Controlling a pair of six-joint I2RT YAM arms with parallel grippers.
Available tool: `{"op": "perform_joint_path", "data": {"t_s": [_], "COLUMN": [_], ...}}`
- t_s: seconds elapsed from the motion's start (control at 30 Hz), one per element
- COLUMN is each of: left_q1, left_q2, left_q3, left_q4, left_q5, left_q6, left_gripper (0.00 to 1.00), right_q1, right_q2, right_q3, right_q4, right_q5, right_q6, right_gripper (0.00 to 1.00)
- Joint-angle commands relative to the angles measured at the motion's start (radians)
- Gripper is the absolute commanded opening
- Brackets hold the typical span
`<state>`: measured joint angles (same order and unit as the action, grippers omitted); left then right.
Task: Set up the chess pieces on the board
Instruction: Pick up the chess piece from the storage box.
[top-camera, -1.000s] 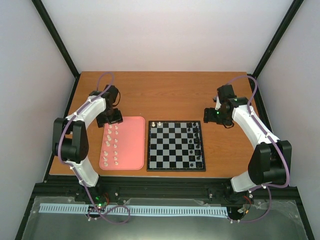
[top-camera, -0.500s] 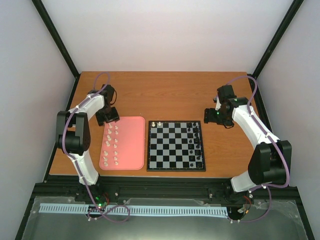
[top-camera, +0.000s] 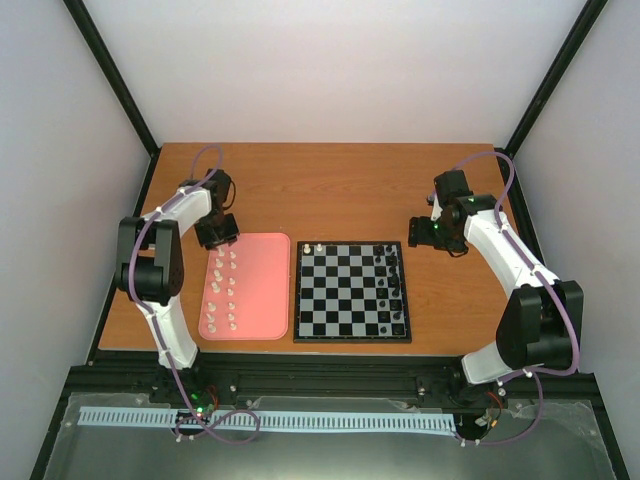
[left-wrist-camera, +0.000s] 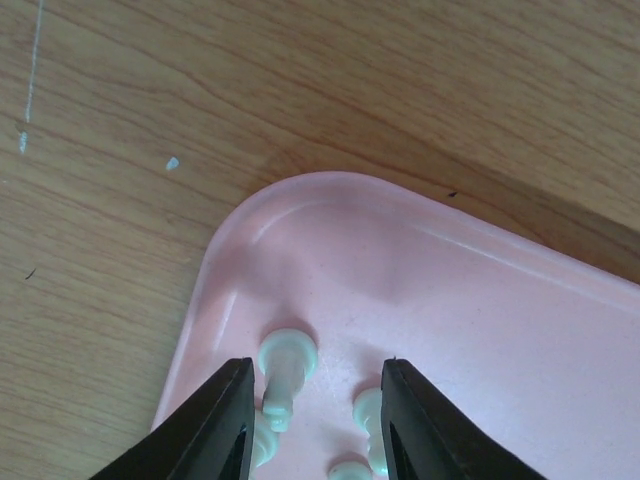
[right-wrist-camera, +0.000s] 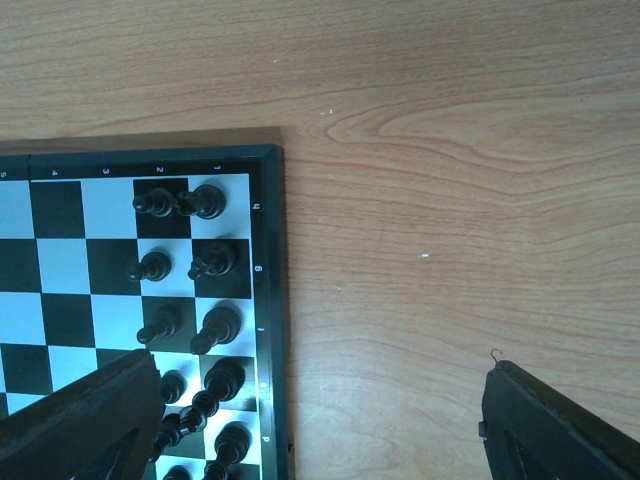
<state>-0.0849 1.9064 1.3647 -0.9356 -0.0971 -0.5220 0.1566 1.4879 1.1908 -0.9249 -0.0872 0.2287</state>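
The board (top-camera: 340, 292) lies mid-table with two white pieces (top-camera: 313, 247) on its far-left squares. Several more white pieces (top-camera: 224, 290) stand in two columns on the pink tray (top-camera: 262, 300). My left gripper (top-camera: 219, 238) hangs over the tray's far-left corner, open and empty. In the left wrist view its fingers (left-wrist-camera: 228, 422) straddle the topmost white pieces (left-wrist-camera: 284, 372) on the tray (left-wrist-camera: 480, 330). My right gripper (top-camera: 428, 231) is wide open and empty over bare table, right of the board's far-right corner (right-wrist-camera: 262, 160).
Black pieces (top-camera: 391, 285) fill the board's two right-hand columns; they also show in the right wrist view (right-wrist-camera: 195, 262). The wooden table (top-camera: 340, 190) ends at black frame posts on both sides.
My left arm has folded back and its gripper has shifted a little to the far left over the tray's corner. The right arm has not moved.
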Motion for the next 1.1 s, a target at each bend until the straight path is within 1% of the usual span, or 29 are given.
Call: {"op": "perform_joint_path", "data": {"t_s": [0.0, 0.1, 0.23, 0.5, 0.53, 0.57, 0.67, 0.73, 0.83, 0.93, 1.0, 1.07], "left_q1": [0.006, 0.007, 0.007, 0.008, 0.007, 0.007, 0.008, 0.008, 0.008, 0.002, -0.022, -0.079], "left_q2": [0.024, 0.026, 0.027, 0.032, 0.032, 0.032, 0.022, 0.011, -0.01, -0.038, -0.042, -0.041], "left_q3": [0.036, 0.034, 0.025, 0.027, 0.027, 0.028, 0.041, 0.077, 0.174, 0.277, 0.337, 0.387], "left_q4": [0.005, 0.003, 0.006, 0.005, 0.004, 0.003, -0.008, -0.033, -0.093, -0.146, -0.181, -0.217], "left_q5": [-0.001, -0.004, -0.019, -0.018, -0.017, -0.017, -0.017, -0.027, -0.046, -0.036, -0.022, -0.011], "left_q6": [0.002, 0.005, 0.008, 0.008, 0.008, 0.008, 0.016, 0.029, 0.046, 0.059, 0.062, 0.061], "left_gripper": [0.38, 0.37, 0.31, 0.11, 0.05, 0.01, 0.01, 0.01, 0.01, 0.01, 0.01, 0.01], "right_q1": [-0.008, -0.007, -0.009, -0.008, -0.008, -0.008, -0.008, -0.008, -0.008, -0.008, -0.008, -0.008], "right_q2": [0.008, 0.009, 0.009, 0.009, 0.009, 0.011, 0.012, 0.012, 0.013, 0.016, 0.02, 0.026], "right_q3": [-0.004, -0.002, -0.006, -0.011, -0.012, -0.012, -0.013, -0.013, -0.014, -0.014, -0.01, -0.004], "right_q4": [-0.008, -0.008, -0.008, -0.009, -0.008, -0.008, -0.006, -0.005, -0.001, 0.003, 0.005, 0.008], "right_q5": [0.012, 0.014, 0.015, 0.015, 0.016, 0.014, 0.014, 0.011, 0.008, 0.009, 0.012, 0.021], "right_q6": [-0.005, -0.004, -0.002, -0.004, -0.003, -0.003, -0.002, -0.001, 0.001, 0.003, 0.002, 0.002], "right_gripper": [1.0, 1.0, 1.0, 1.0, 1.0, 1.0, 1.0, 1.0, 1.0, 1.0, 1.0, 1.0]}}
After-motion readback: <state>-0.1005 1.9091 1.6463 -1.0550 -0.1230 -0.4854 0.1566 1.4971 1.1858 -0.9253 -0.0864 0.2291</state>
